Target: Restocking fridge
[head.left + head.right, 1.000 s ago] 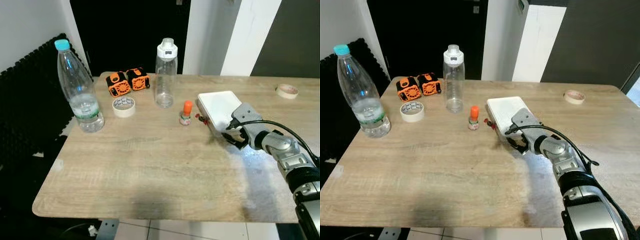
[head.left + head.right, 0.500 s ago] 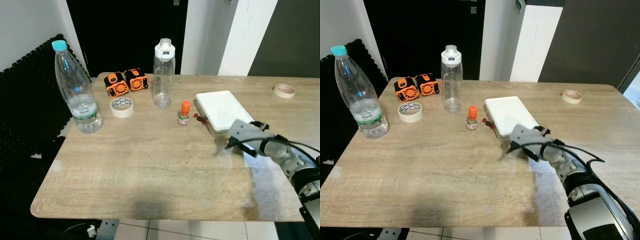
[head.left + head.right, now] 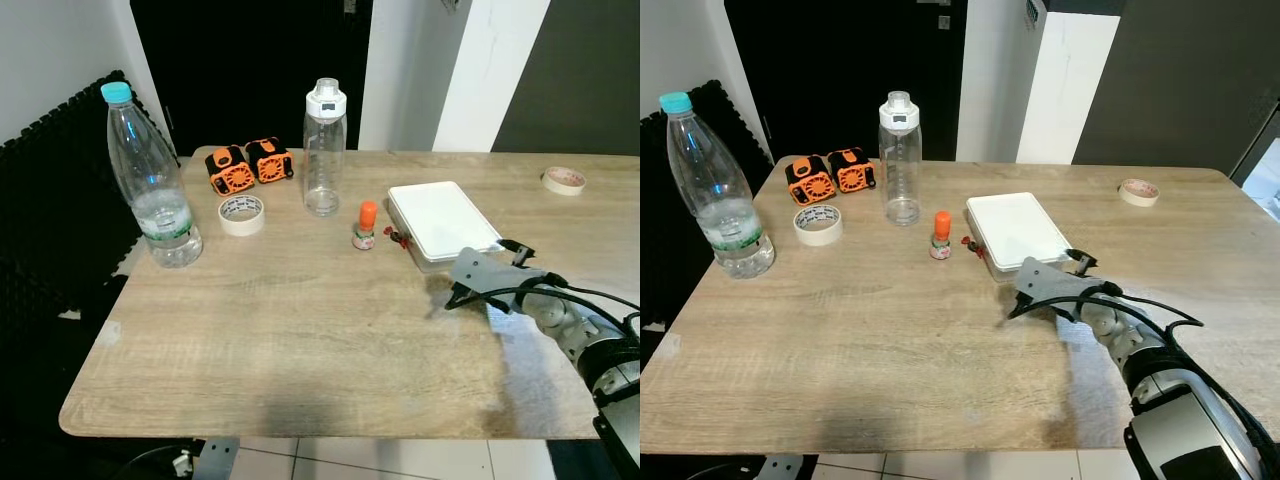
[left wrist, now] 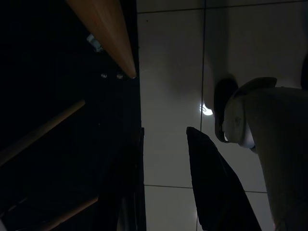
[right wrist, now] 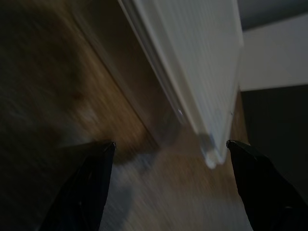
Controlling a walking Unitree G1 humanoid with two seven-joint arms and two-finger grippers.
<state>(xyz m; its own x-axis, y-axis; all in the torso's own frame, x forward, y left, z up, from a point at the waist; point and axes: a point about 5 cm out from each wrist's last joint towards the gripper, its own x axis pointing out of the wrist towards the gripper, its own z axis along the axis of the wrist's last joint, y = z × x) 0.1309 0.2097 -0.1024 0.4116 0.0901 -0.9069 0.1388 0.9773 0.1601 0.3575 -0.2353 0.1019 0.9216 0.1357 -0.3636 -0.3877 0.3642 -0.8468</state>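
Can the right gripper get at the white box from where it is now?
Probably yes. The right gripper hangs open just above the table just at the white box's near edge, with nothing between them; the small orange-capped bottle stands off to the side.

Wooden table [image 3: 300, 340] with bottles [image 3: 150, 185], tape rolls [image 3: 244, 213], white box [image 3: 440, 220]

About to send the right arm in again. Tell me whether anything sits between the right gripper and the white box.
Nothing visible does. The right gripper hangs open just off the near corner of the white box, with bare wooden table between them. The small orange-capped bottle stands off to the box's left side.
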